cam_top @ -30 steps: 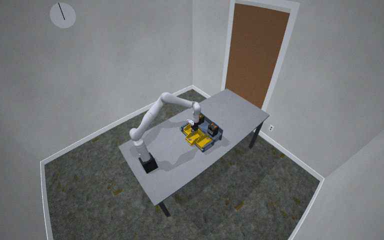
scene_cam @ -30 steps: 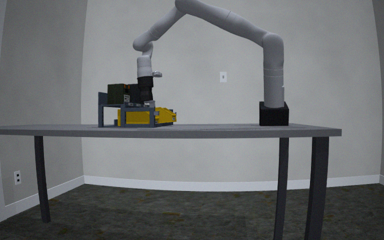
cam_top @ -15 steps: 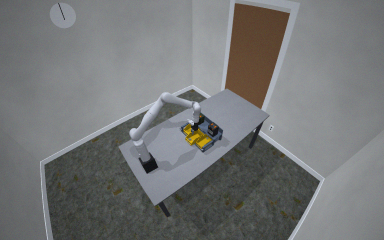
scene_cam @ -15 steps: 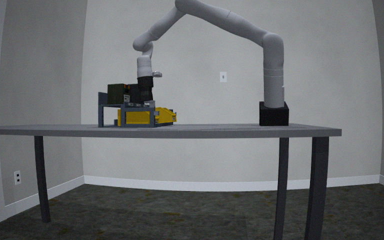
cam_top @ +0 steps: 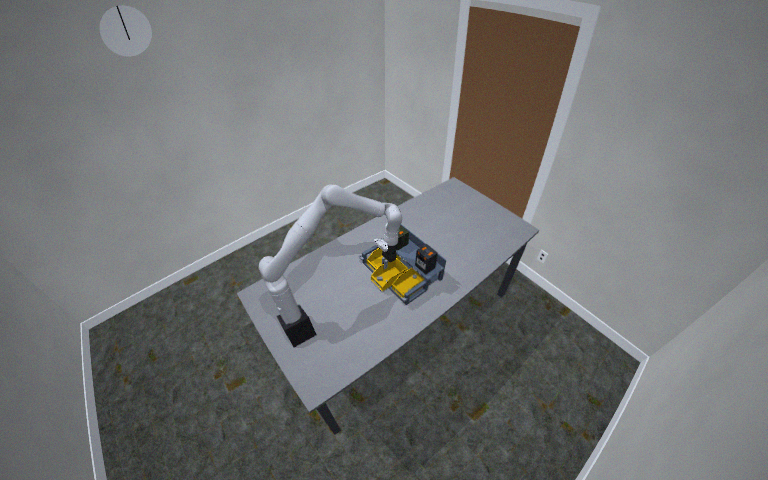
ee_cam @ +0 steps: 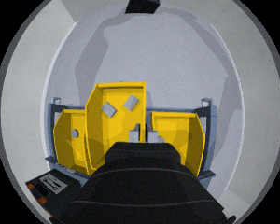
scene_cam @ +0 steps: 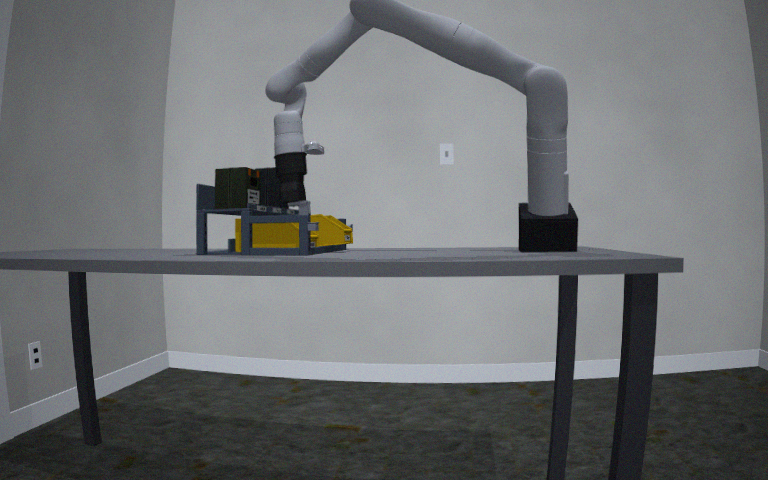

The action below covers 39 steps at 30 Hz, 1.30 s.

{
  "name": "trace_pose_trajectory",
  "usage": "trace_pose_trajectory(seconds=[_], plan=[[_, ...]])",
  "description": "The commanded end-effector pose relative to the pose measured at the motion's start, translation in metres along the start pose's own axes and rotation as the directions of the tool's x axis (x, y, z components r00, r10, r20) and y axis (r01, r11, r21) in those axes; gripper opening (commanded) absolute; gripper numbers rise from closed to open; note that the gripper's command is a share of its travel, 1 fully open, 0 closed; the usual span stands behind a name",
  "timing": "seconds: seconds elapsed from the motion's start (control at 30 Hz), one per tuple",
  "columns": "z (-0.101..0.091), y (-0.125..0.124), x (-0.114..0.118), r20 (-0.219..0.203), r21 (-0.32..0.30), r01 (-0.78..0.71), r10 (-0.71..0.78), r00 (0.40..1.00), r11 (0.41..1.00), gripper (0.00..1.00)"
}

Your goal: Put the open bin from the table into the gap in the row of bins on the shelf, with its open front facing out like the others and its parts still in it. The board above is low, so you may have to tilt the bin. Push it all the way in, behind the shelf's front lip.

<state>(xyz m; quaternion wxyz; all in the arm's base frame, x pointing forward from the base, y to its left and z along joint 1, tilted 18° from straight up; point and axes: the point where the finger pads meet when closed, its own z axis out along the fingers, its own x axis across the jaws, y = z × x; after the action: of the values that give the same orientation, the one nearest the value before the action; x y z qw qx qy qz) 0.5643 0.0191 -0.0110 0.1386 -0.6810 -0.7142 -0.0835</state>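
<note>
The open yellow bin [cam_top: 391, 271] [scene_cam: 330, 229] [ee_cam: 117, 122] stands in the middle of the row, its open front facing out. Its front end sticks out past the neighbouring bins and over the shelf's front lip [ee_cam: 173, 110]. Two grey parts [ee_cam: 108, 109] [ee_cam: 131, 102] lie in it; its rear is hidden by my gripper. My gripper [scene_cam: 299, 207] [ee_cam: 143, 130] points down, its fingers a little apart on either side of the bin's side wall on the right in the wrist view. It looks slightly open, without a clear clamp on the wall.
Yellow bins [ee_cam: 75, 151] [ee_cam: 177, 128] stand close on both sides within the blue-grey shelf [scene_cam: 275, 218] [ee_cam: 211, 128]. Dark boxes [cam_top: 425, 259] [scene_cam: 233, 187] [ee_cam: 49, 187] stand on the low board above, behind and beside the gripper. Shelf posts rise at both front corners.
</note>
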Motion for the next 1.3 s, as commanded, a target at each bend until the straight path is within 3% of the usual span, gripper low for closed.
trace_pose_trajectory(seconds=[0.0,0.87,1.27], plan=[[-0.001,0.001,0.0,0.0,-0.003,0.0,0.0,1.0,1.0,0.32],[-0.007,0.0,0.0,0.0,-0.003,0.0,0.0,1.0,1.0,0.32],[-0.02,-0.001,0.0,0.0,-0.003,0.0,0.0,1.0,1.0,0.32]])
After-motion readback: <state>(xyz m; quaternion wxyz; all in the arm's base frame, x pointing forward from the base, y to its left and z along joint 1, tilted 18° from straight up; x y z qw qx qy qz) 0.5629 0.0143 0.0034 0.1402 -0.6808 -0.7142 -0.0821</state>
